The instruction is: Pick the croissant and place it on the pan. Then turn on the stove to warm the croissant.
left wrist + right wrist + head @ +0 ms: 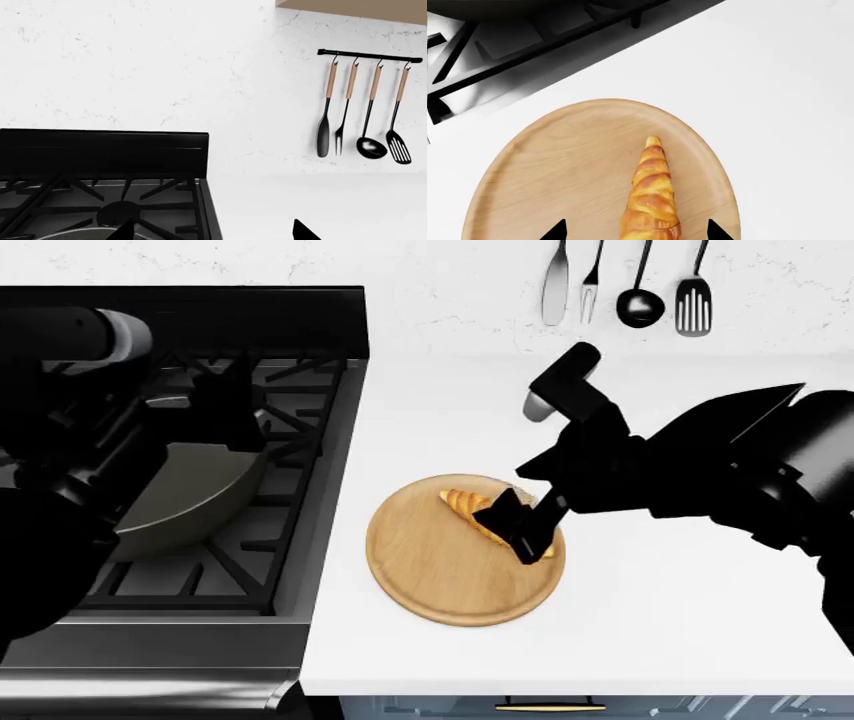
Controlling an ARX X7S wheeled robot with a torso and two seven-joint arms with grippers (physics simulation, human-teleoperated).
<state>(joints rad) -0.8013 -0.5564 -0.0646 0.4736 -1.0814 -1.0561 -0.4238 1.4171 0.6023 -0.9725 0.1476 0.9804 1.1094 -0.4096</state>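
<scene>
left wrist view: the stove [100, 200] is showing its black back panel and grates beside the white desk [313, 205]. a sliver of the pan [73, 234] rim is peeking in at the edge of the picture. two dark tips of the left pincer [213, 231] are sitting wide apart, spread, with nothing between them. on the marble wall a rail [369, 55] is carrying four utensils [363, 117] with wooden grips.

head view: the left arm is hanging over the stove [200, 490], and the left pincer [224, 405] is hovering above the far rim of the pan [187, 495], which is resting on the grates. the board [447, 565] is lying on the desk [667, 610] just beside the stove. the croissant [470, 505] is lying on the board's far right part. the right pincer [523, 525] is reaching down over the croissant's near end, covering it. the utensils [621, 285] are hanging on the wall behind.

right wrist view: the croissant [652, 200] is lying on the board [560, 175], its pointed end aiming towards the stove [507, 45]. the two tips of the right pincer [635, 232] are standing spread, one on each side of the croissant, apart from it and not pinching it. the white desk [780, 100] is surrounding the board.
</scene>
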